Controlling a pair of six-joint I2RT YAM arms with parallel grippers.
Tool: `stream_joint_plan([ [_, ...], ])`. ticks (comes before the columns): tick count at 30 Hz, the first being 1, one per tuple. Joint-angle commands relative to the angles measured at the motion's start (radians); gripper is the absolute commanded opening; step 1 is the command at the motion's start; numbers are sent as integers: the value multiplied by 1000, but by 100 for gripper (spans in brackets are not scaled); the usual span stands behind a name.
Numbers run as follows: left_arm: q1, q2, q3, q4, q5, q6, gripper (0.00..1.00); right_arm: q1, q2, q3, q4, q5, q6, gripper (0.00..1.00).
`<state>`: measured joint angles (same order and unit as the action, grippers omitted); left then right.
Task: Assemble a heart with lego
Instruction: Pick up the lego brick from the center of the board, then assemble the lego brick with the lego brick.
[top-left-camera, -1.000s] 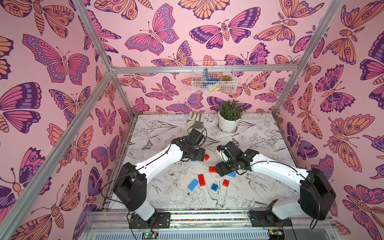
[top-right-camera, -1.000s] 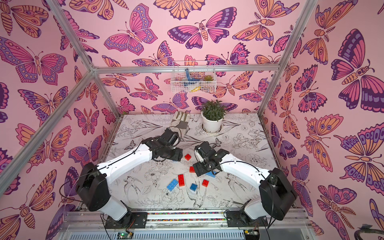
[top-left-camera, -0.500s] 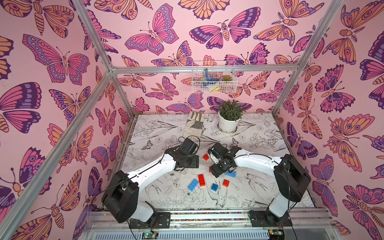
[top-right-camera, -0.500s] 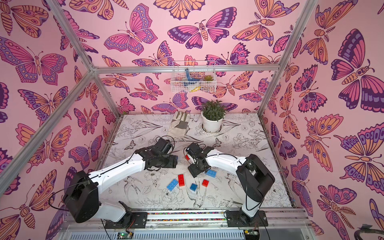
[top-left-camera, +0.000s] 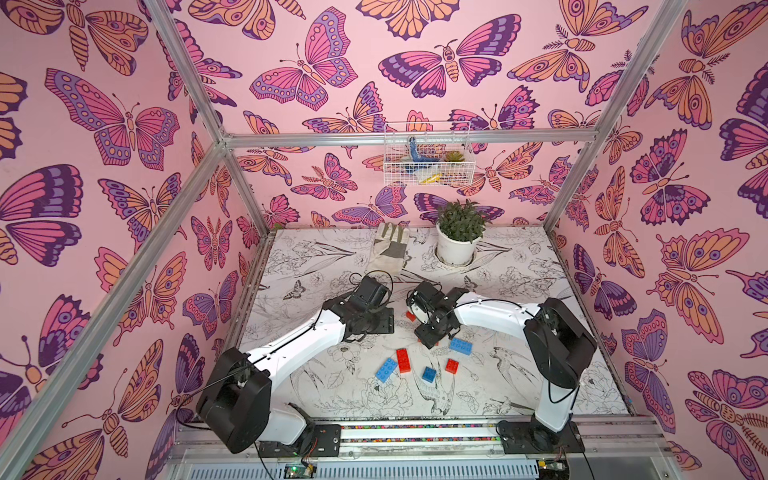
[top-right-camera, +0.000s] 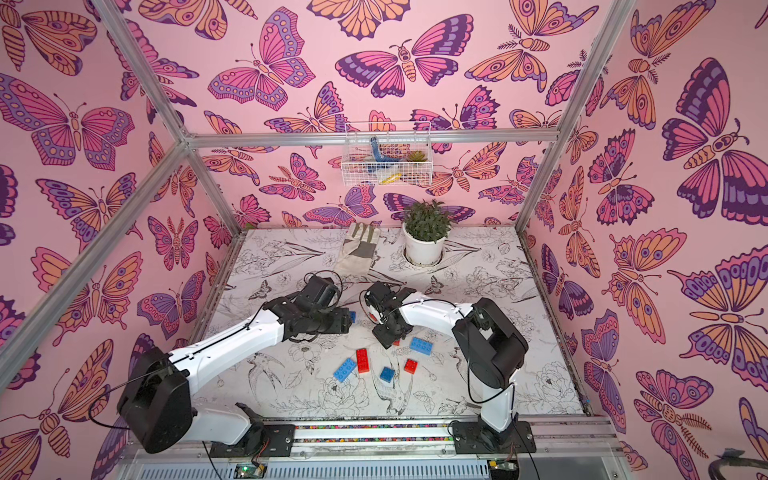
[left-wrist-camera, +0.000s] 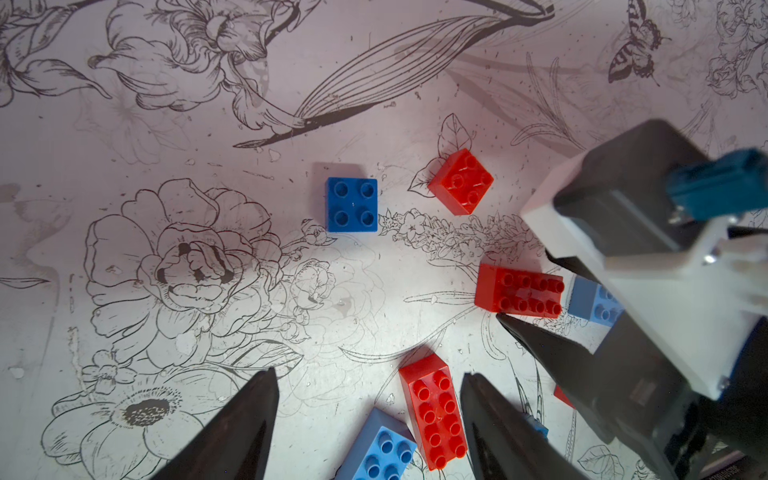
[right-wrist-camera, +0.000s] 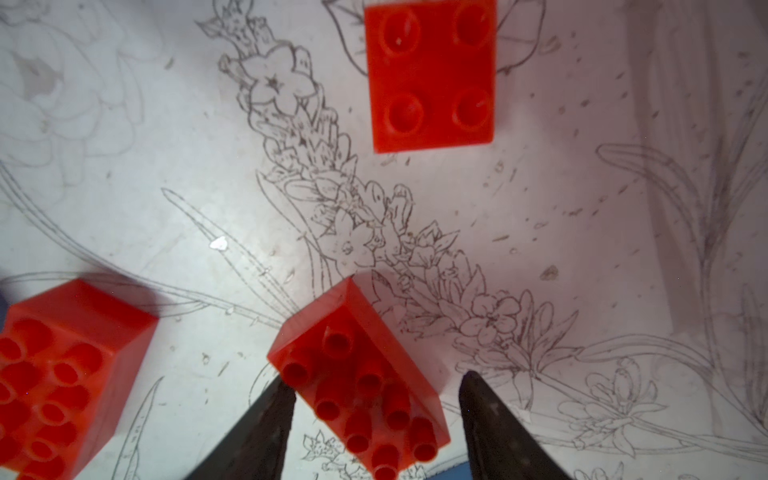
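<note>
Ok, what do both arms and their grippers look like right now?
The left arm and right arm match: white rounded links, bulky black joints, thin black cables alongside. The left gripper and right gripper have black, tapering, pointed fingers.

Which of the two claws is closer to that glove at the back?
Left. The left claw hangs straight in front of the glove; the right claw sits farther forward and off to the plant side.

red brick (right-wrist-camera: 62, 374) blurred, cut by frame edge; blue brick (left-wrist-camera: 592, 301) half hidden behind right arm (left-wrist-camera: 665, 291)
</note>
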<state>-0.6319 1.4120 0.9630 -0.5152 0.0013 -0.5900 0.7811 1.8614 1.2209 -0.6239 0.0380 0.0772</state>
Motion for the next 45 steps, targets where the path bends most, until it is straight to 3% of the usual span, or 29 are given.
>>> stream_joint_plan([
  [1,11,-16,-20,17,13,-11,75,-11,24,29,-3,-27,-21,59],
  [4,14,-23,-28,22,14,-15,75,-10,38,34,-22,-39,-27,52],
  [11,24,-44,-56,50,28,-25,74,-11,13,5,-29,-30,-36,45],
  [17,34,-75,-88,81,27,-46,74,-10,-21,39,-55,-9,-47,30],
  [23,63,-129,-137,116,23,-52,74,-11,-7,159,-121,14,-31,28],
  [34,110,-220,-171,154,17,-51,75,-11,182,431,-232,-39,-17,24],
  [45,122,-278,-213,155,-14,-47,91,-24,282,562,-336,-19,-72,21],
])
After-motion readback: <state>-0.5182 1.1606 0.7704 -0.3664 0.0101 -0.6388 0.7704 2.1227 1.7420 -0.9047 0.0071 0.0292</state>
